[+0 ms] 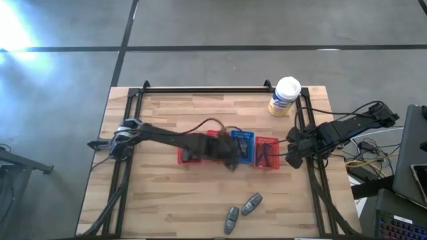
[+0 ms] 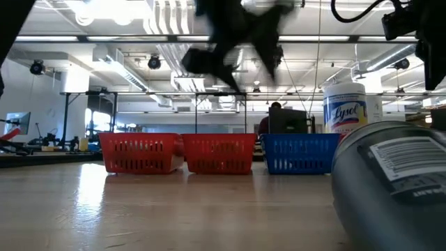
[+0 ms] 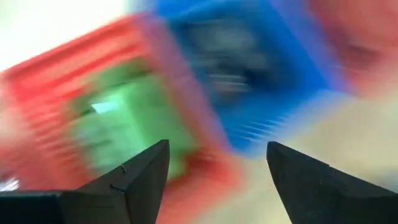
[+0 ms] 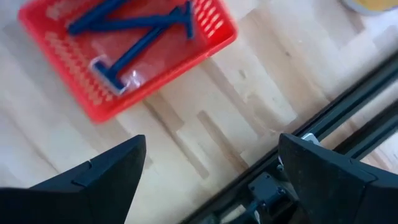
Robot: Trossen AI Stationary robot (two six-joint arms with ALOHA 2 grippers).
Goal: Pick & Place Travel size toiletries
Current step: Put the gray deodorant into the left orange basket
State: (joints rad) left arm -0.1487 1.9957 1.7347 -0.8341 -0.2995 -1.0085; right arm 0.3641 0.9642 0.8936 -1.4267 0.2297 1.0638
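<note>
Four small mesh baskets stand in a row at mid-table: two red ones (image 1: 189, 155), a blue one (image 1: 242, 142) and a red one (image 1: 267, 153). My left gripper (image 1: 230, 159) (image 3: 217, 146) hovers open above the middle red and blue baskets, with nothing between its fingers. Green packs (image 3: 124, 124) lie in the red basket (image 3: 43, 93) below it. My right gripper (image 4: 211, 140) waits open at the table's right edge (image 1: 291, 155), beside the right red basket (image 4: 93, 106), which holds slim dark-blue angular pieces (image 4: 137, 31). Two grey-silver tubes (image 1: 251, 203) (image 1: 231, 219) lie flat near the front edge.
A yellow canister with a white lid (image 1: 285, 97) stands at the far right corner. Black frame rails (image 1: 127, 167) (image 1: 312, 180) run along the table's left and right sides. In the low view one grey tube (image 2: 390, 181) lies close in front of the camera.
</note>
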